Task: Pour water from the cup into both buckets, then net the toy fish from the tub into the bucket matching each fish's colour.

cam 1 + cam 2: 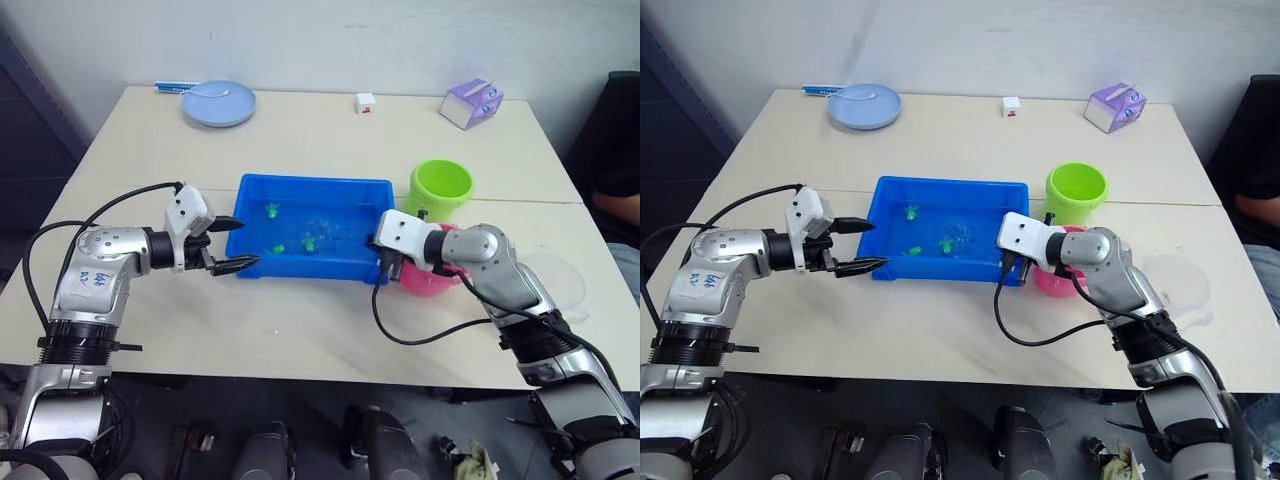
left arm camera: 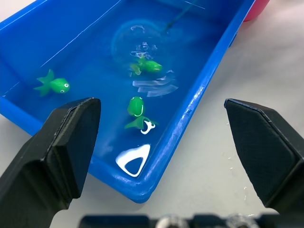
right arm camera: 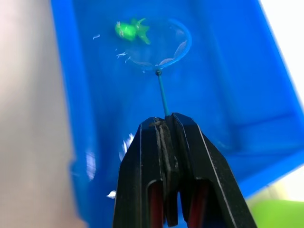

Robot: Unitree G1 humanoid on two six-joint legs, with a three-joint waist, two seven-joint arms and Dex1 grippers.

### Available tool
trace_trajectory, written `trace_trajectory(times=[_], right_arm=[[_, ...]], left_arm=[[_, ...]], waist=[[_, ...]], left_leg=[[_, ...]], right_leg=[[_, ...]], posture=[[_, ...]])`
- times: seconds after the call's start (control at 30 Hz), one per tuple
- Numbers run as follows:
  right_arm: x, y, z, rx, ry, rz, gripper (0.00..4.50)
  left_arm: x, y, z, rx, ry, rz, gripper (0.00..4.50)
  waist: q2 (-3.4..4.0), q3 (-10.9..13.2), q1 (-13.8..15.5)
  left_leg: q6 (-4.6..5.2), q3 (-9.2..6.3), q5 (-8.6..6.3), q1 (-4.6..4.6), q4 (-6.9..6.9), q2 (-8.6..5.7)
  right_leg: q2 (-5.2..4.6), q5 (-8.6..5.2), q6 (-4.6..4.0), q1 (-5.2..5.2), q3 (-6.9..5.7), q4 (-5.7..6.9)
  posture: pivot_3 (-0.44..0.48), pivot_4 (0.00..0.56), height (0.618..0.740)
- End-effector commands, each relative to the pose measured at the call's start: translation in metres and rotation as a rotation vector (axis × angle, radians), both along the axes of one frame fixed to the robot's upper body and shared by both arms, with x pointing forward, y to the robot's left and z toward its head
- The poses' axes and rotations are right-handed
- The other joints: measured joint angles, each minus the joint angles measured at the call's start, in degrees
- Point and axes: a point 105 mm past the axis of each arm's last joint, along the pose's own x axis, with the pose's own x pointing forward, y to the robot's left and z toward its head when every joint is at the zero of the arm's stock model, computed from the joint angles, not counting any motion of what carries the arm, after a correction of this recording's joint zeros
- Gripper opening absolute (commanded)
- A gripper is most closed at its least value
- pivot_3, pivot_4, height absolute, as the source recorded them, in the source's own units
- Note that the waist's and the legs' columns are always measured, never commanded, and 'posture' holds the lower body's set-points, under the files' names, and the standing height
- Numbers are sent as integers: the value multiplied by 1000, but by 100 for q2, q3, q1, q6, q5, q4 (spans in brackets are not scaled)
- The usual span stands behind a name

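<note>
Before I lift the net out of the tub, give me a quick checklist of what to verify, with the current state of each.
1. Right gripper clamped on the net handle: ok, fingers shut on it.
2. Green fish inside the net hoop: cannot tell; it lies at the hoop's edge.
3. Green bucket upright and open beside the tub: ok.
4. Left gripper clear of the net's path: ok, open at the tub's left end, holding nothing.
5. Pink bucket out of the way: not ok, it sits right under the right arm.
6. Other fish left: ok, two green fish remain.
</note>
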Motion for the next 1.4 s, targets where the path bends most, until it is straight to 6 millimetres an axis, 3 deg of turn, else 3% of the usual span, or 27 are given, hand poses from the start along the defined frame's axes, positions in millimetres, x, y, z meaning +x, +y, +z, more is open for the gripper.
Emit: trace_trajectory(times=[0.03, 0.27, 0.5, 0.77, 0.9, 1.0, 1.07, 1.2, 1.33, 1.4], right_arm=[[-6, 3, 18, 138, 46, -27, 783], [-17, -4, 31, 297, 204, -100, 783], [-35, -24, 65, 382, 185, -171, 783], [-42, -90, 104, 390, -44, -440, 783], [-38, -117, 108, 340, -132, -540, 783], [-28, -145, 108, 160, -280, -630, 783], [-23, -151, 107, 70, -345, -636, 783], [-9, -155, 104, -233, -508, -566, 783], [-2, -149, 92, -706, -687, -325, 783], [0, -149, 95, -827, -762, -271, 783]], left_arm=[[2, -2, 17, -15, -67, -9, 4500], [6, -7, 17, -38, -63, -27, 4500], [10, -45, 33, -208, -45, -146, 4500], [17, -105, 58, -383, -53, -298, 4500], [19, -119, 61, -401, -60, -331, 4500], [21, -129, 65, -410, -72, -350, 4500], [22, -131, 65, -407, -78, -358, 4500], [22, -131, 63, -390, -89, -359, 4500], [21, -129, 62, -387, -94, -351, 4500], [21, -127, 62, -385, -96, -344, 4500]], waist=[[0, 0, -3], [0, 0, 5], [-1, 0, 19], [-2, -1, 46], [-1, -1, 15], [-1, 0, 18], [-1, -1, 18], [-1, -1, 12], [0, 0, 1], [-1, 0, 7]], left_leg=[[0, 0, 0, 0, 0, 0], [0, -2, 0, -1, 0, -2], [0, -2, 0, -3, 0, -7], [0, 0, 0, -4, 1, -14], [0, 13, 0, 6, -6, -8], [-1, 20, 1, 11, -12, -6], [-1, 25, 1, 11, -13, -8], [-1, 26, 1, 13, -13, -5], [-2, 29, 1, 13, -14, -3], [-3, 30, 1, 13, -15, 0]], right_leg=[[0, 0, 0, 0, 0, 0], [1, 0, 0, 0, -2, 0], [2, 0, 0, 0, -3, 1], [12, 1, 1, 0, -2, 0], [16, 1, 1, 0, 7, 4], [17, 1, 1, 0, 13, 5], [16, 1, 2, -1, 17, 3], [15, 1, 2, -1, 18, 3], [14, 1, 2, -3, 23, 0], [14, 1, 2, -5, 25, -2]], posture=[[0, 150, 739], [0, 150, 739], [0, 150, 739], [0, 150, 739], [0, 150, 739], [0, 150, 739], [0, 150, 739], [0, 150, 739], [0, 150, 739], [0, 150, 739]])
